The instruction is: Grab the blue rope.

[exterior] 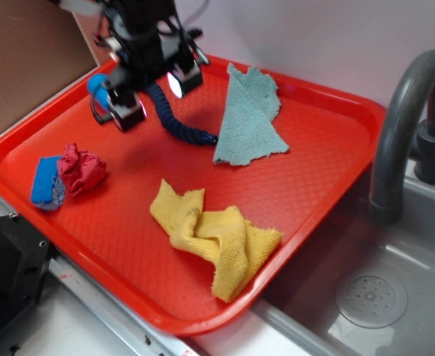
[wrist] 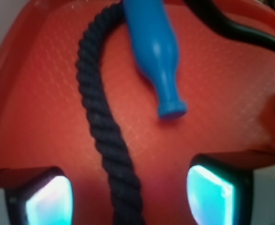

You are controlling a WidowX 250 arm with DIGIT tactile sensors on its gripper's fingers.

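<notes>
The gripper (wrist: 128, 197) hangs spread wide, holding nothing, over the far-left part of the red tray (exterior: 313, 193). The blue rope (wrist: 102, 126) runs lengthwise between its fingertips (blue bottle toy (wrist: 153, 51) just beside), so descending straight should straddle it.

1. The blue rope (wrist: 100, 122) is thick twisted fibre, matt and coarse, dark navy.
2. The bottle-shaped toy (wrist: 153, 51) is smooth bright blue plastic with a soft sheen.
3. The red tray (exterior: 306, 193) is hard plastic with a fine diamond-textured floor and a smooth, slightly glossy rim.
4. The yellow cloth (exterior: 213, 237), the teal cloth (exterior: 250, 119) and the crumpled red cloth (exterior: 81, 169) are matt, nubbly woven fabric.
5. The blue sponge block (exterior: 47, 182) looks porous and dull.
6. The grey faucet (exterior: 399, 126) and sink basin (exterior: 380, 289) are smooth, matt plastic-looking.
7. The gripper (exterior: 152, 93) pads shine glossy.
</notes>
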